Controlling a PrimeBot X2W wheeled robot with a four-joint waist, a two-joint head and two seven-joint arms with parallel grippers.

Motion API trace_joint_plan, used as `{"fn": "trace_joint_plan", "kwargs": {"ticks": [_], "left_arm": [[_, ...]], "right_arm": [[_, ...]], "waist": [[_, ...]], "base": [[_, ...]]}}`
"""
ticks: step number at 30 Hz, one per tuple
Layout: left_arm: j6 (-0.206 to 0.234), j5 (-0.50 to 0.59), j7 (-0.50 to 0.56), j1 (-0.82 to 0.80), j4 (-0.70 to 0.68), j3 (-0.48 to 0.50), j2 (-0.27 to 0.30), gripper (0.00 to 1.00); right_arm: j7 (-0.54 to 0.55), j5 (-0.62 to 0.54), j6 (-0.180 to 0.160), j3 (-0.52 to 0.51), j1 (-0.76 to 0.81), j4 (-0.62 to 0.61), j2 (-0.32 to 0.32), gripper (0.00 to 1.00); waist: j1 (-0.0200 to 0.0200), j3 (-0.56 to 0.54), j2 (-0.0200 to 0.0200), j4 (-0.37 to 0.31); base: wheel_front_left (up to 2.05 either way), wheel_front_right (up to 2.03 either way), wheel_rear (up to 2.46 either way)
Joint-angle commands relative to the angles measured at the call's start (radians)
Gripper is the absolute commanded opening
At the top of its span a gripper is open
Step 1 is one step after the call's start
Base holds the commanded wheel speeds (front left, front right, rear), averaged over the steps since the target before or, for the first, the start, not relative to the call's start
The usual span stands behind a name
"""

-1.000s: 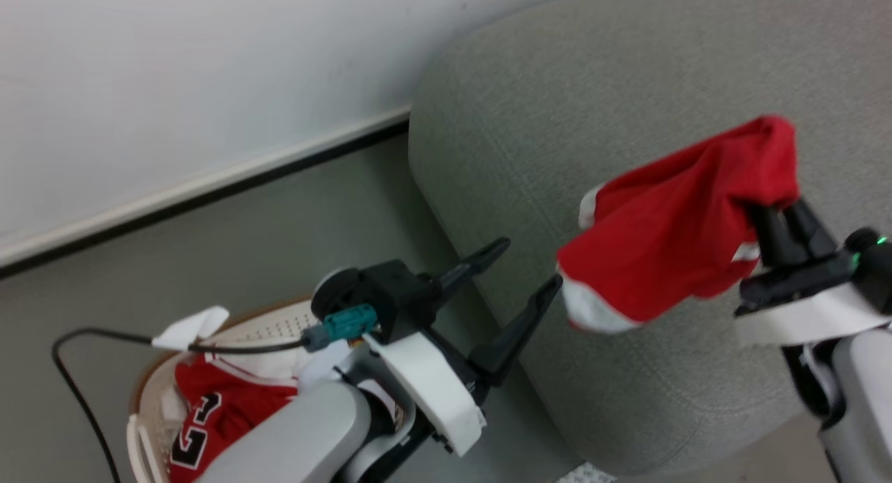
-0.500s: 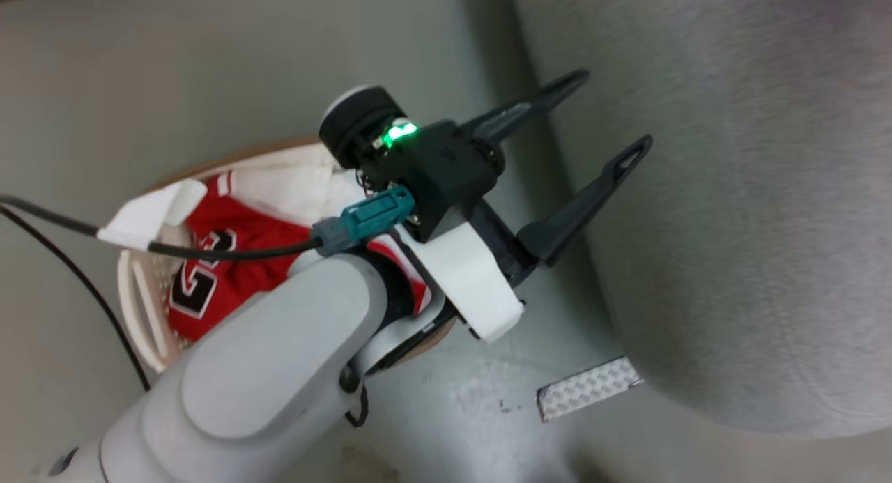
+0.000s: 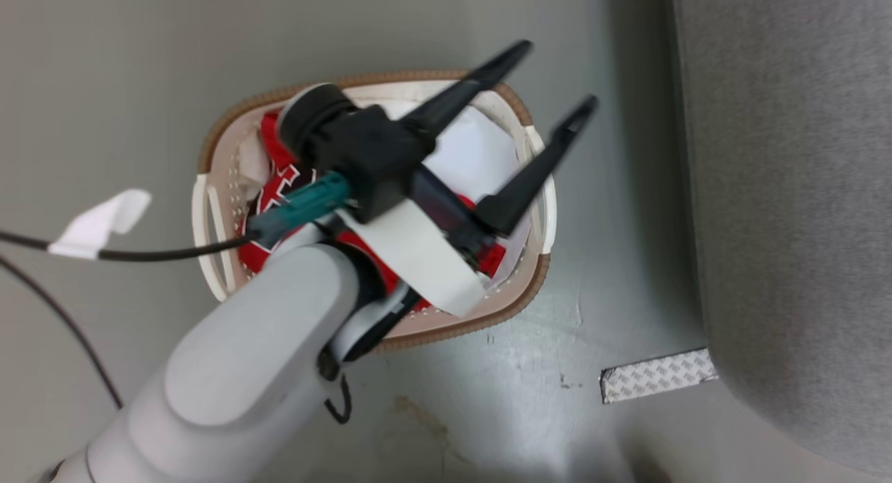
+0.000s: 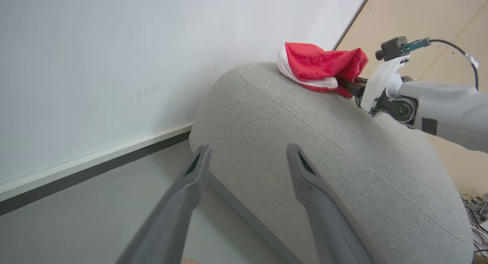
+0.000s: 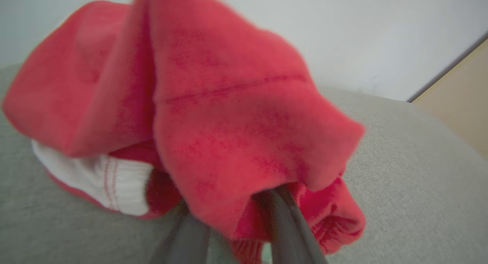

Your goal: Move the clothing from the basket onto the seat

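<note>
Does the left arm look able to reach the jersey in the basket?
Probably: the left gripper hangs open over the basket, jersey uncovered, though its fingers point toward the sofa, not down.

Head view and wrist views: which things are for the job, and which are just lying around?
For the job: red garment on the sofa; red jersey and white cloth in the basket.

Just lying about: patterned strip on the floor; black cable.
</note>
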Motion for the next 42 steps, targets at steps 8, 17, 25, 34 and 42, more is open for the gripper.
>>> {"fn": "trace_joint_plan", "kwargs": {"ticks": [8,17,25,34,42], "left_arm": [[0.037,-0.04,-0.072,0.106,0.053,0.046,0.04,1.0],[0.101,-0.085,-0.192,0.286,0.202,0.102,0.055,1.0],[0.135,-0.1,-0.23,0.47,0.324,0.16,0.043,1.0],[0.19,0.012,-0.23,0.719,0.304,0.324,0.026,1.0],[0.156,0.098,-0.23,0.917,0.261,0.446,-0.023,1.0]], "right_arm": [[-0.102,-0.046,-0.003,0.059,0.144,-0.043,0.073,1.0],[-0.12,0.014,-0.002,0.193,0.498,-0.318,0.129,1.0],[-0.12,0.058,-0.002,0.252,0.806,-0.542,0.221,1.0],[-0.121,0.088,-0.003,0.366,1.035,-0.616,0.306,1.0],[-0.121,0.104,-0.003,0.364,1.14,-0.589,0.352,1.0]], "waist": [[-0.0003,-0.168,0.0,-0.049],[-0.0003,-0.438,0.0,0.004],[-0.0003,-0.639,0.0,0.098],[-0.0003,-0.8,0.0,0.161],[-0.0003,-0.879,0.0,0.16]], "base": [[0.0,0.0,0.0],[0.0,0.0,0.0],[0.0,0.0,0.0],[0.0,0.0,0.0],[0.0,0.0,0.0]]}}
